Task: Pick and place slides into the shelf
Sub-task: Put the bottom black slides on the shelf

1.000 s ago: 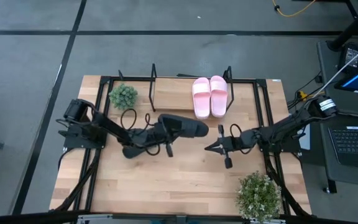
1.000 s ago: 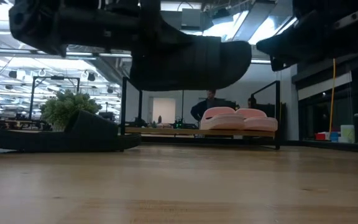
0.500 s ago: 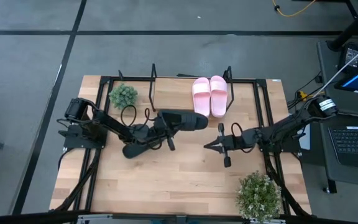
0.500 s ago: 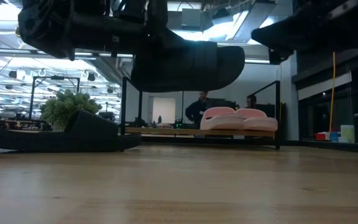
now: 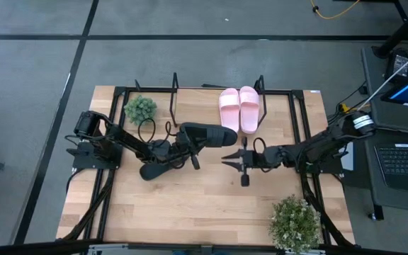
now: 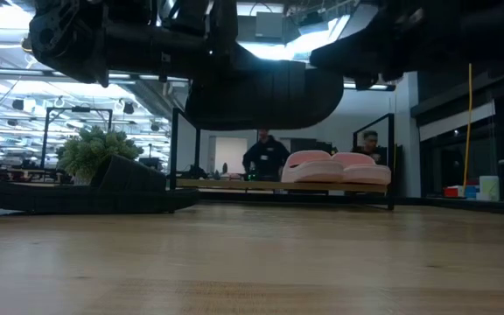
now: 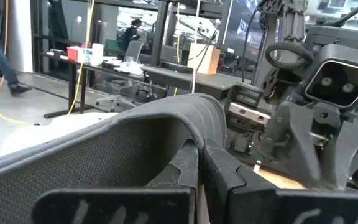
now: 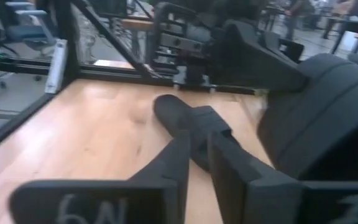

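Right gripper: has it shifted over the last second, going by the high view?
Yes. The right gripper has moved toward the table's middle, closing on the lifted black slide; judged against the pink slides, which stay put on the shelf.

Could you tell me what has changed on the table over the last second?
The right tool has advanced toward the matte black slide sandal that the left tool holds aloft; that sandal shifted slightly toward the wire shelf. The two pale pink slide sandals stayed shelved; the second black sandal stayed on the table.
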You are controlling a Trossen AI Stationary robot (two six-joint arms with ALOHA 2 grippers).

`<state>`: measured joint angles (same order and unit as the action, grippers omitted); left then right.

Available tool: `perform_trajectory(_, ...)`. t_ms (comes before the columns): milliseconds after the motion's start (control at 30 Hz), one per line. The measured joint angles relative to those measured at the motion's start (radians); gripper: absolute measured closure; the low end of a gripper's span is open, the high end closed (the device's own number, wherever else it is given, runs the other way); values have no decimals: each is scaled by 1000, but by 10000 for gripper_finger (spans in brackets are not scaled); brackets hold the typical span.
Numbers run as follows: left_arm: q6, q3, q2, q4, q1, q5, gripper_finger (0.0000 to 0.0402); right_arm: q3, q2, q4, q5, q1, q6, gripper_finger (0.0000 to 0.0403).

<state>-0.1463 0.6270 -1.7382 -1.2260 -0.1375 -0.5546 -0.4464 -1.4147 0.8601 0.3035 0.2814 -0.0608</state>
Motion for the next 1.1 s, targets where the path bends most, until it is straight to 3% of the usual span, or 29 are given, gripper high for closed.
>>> perform_trajectory(267, 26, 0, 0, 6, -3, 0, 402, -9, -5, -10, 50, -33, 11, 286)
perform_trajectory(400, 26, 0, 0, 2, -8, 25, 402, -9, -5, -72, 97, -50, 67, 284)
perform_trajectory(1100, 29, -1, 0, -1, -8, 74, 402, -9, -5, -146, 95, -71, 81, 283)
